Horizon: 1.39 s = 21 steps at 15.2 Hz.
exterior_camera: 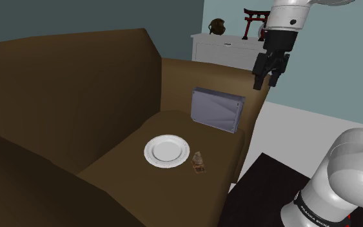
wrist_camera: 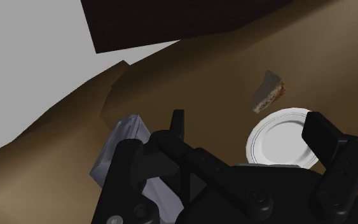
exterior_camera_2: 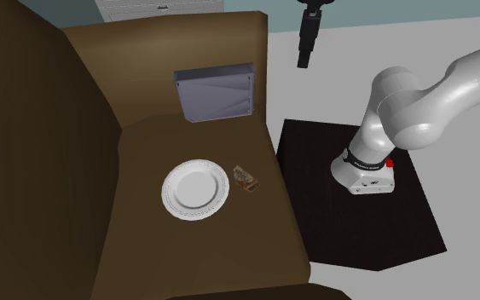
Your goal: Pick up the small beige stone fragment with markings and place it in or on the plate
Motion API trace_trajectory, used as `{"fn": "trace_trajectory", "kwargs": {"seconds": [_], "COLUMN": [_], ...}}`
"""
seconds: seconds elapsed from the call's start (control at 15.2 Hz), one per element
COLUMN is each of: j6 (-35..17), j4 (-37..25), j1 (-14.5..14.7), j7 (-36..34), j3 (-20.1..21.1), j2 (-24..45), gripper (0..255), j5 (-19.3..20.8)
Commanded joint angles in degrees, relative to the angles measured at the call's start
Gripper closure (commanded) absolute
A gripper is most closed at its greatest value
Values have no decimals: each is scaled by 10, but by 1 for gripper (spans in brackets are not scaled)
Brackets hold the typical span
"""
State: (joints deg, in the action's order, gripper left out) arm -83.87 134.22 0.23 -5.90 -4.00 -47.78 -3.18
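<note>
**Operator:** Locate the target.

**Technician:** The small beige-brown stone fragment with dark markings (exterior_camera: 199,161) lies on the brown sofa seat (exterior_camera: 128,161). It is just beside the round white plate (exterior_camera: 149,151), on the shoulder view's right of it.

**Operator:** Gripper status?

**Technician:** The black two-finger gripper (exterior_camera: 267,82) hangs high over the seat's end, above the grey rectangular box (exterior_camera: 217,109). Its fingers are spread wide and hold nothing.

**Operator:** Governing relation?

**Technician:** The fragment lies well below the gripper and toward the shoulder view's left. In the second exterior view its long axis runs diagonally. The approach probably requires a long descent, then wrist rotation to close across the short axis.
</note>
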Motion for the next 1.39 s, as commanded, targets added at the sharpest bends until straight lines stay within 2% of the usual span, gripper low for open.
{"fn": "trace_trajectory", "kwargs": {"seconds": [0.0,0.66,1.32], "j6": [0,-196,-423], "j4": [0,139,195], "j1": [0,6,31], "j7": [0,-83,-142], "j3": [0,50,101], "j2": [0,56,218], "gripper": [0,0,0], "j5": [0,-71,-156]}}
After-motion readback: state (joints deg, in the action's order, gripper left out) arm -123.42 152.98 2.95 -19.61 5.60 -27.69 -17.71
